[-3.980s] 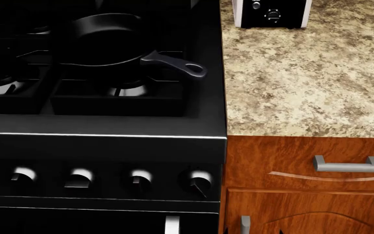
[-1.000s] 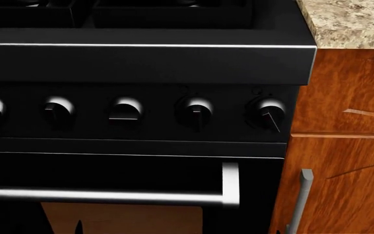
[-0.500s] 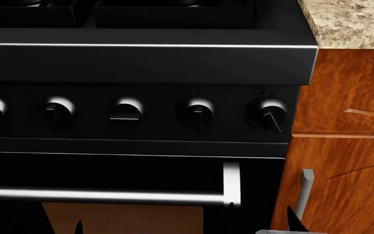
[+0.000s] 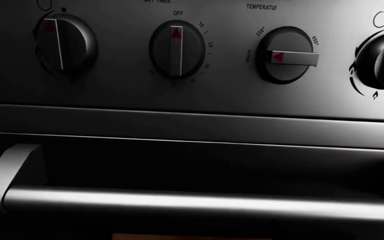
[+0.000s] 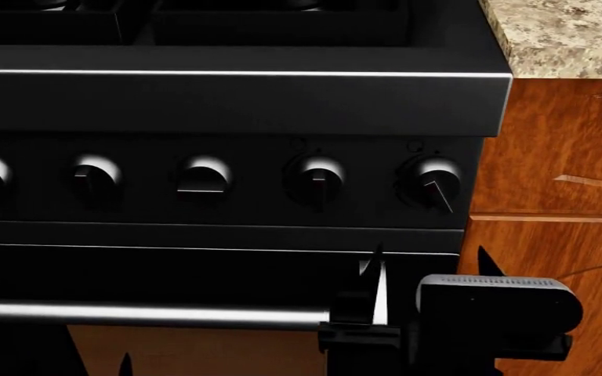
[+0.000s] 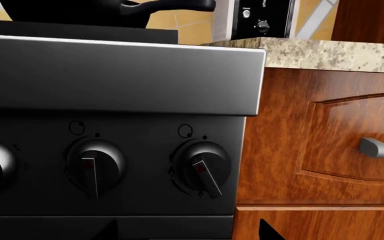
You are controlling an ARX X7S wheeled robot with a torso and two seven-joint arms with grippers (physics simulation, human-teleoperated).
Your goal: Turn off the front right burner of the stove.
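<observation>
The stove [image 5: 228,98] fills the head view with its silver-edged lip, five black knobs and oven-door bar [image 5: 144,315]. Only the front edge of the front right burner's grate [image 5: 280,19] shows; the burner cap is out of view. The rightmost knob [image 5: 432,184] has its pointer tilted down and to the right, also in the right wrist view [image 6: 202,167]. My right gripper [image 5: 429,262] is open and empty, below that knob and apart from it, in front of the bar's right end. My left gripper [image 5: 99,356] shows only one fingertip at the bottom edge.
Wooden cabinets [image 5: 557,211] stand right of the stove under a speckled countertop [image 5: 563,35]. A silver drawer handle [image 6: 382,148] sticks out there. The right wrist view shows a black skillet handle [image 6: 178,6] and a toaster [image 6: 259,17]. The left wrist view faces the knob panel [image 4: 176,48].
My right gripper has risen into the head view at the lower right, up to the oven bar's right end. Four seconds ago the head looked at the stovetop; it now faces the knobs.
</observation>
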